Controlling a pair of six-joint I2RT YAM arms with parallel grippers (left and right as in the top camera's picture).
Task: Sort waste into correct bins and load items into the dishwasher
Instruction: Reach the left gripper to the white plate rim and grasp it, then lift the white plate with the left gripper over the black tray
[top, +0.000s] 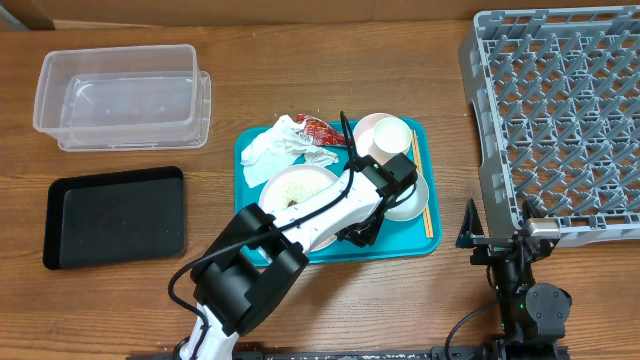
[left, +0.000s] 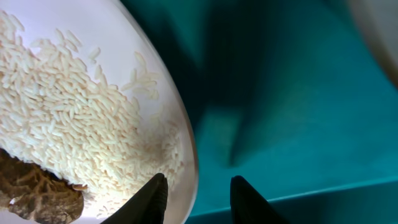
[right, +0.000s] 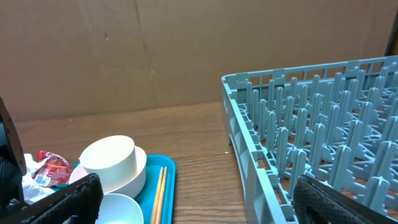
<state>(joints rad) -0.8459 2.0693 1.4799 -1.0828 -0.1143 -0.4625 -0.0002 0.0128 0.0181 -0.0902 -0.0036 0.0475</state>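
A round white plate (top: 300, 185) with rice grains (left: 74, 112) and a brown food scrap (left: 37, 193) lies on the teal tray (top: 260, 180). My left gripper (left: 199, 199) is closing and straddles the plate's rim, one finger over the plate (left: 152, 43) and one over the tray (left: 298, 93). A crumpled napkin (top: 278, 148) and a red wrapper (top: 322, 130) lie at the tray's back. White bowls (top: 388, 135) and chopsticks (top: 428, 205) lie at its right. My right gripper (right: 199, 208) is open and empty, raised between the tray and the grey dish rack (top: 560, 120).
The clear plastic tub (top: 120, 95) stands at the back left, with the black tray (top: 115, 215) in front of it. In the right wrist view, stacked bowls (right: 112, 162), chopsticks (right: 158, 193) and the wrapper (right: 53, 167) lie left, and the rack (right: 311, 137) stands right.
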